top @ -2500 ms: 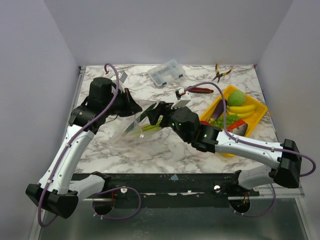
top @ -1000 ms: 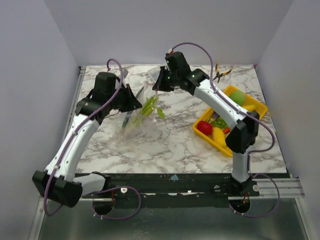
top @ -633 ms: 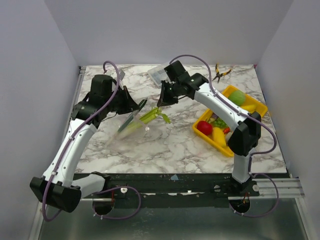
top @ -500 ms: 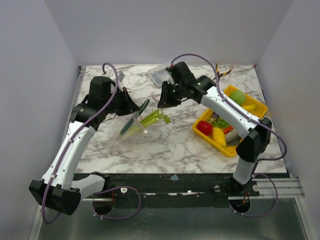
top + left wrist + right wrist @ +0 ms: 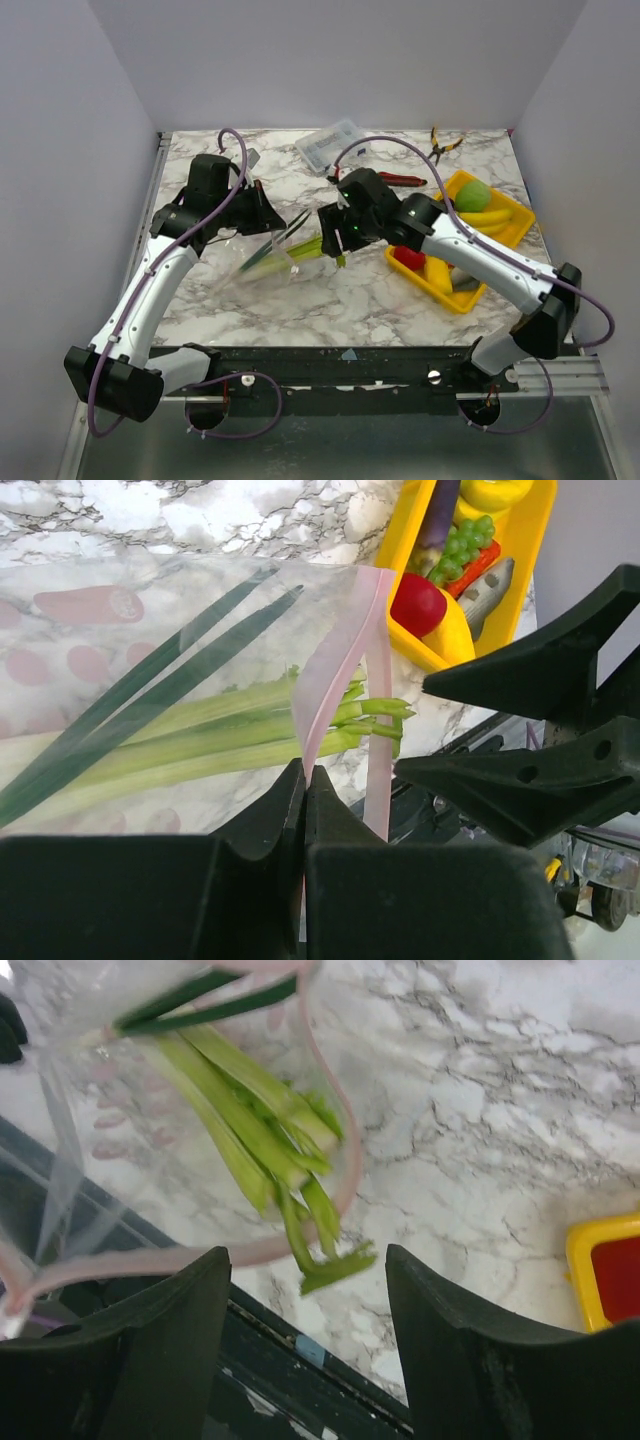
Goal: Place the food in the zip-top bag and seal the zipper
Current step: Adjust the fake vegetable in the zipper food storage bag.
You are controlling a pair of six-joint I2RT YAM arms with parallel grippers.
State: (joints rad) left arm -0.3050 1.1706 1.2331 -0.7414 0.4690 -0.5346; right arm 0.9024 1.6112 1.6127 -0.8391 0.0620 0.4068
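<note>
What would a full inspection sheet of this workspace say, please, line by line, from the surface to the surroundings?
Surface: marble table, no spill seen.
Job's things: celery mostly inside the zip-top bag, leafy tips past the zipper, mouth open; tomato and green ball in the yellow tray.
Clutter: clear box, pliers, red-handled tool on the far half.
End effectors: left end effector shut on the zipper; right end effector open, holding nothing, at the bag mouth.
Cables: purple cables loop over both arms, no snag seen.
Surroundings: plain walls, a dark rail and metal frame along the front edge, some objects beyond the table.
</note>
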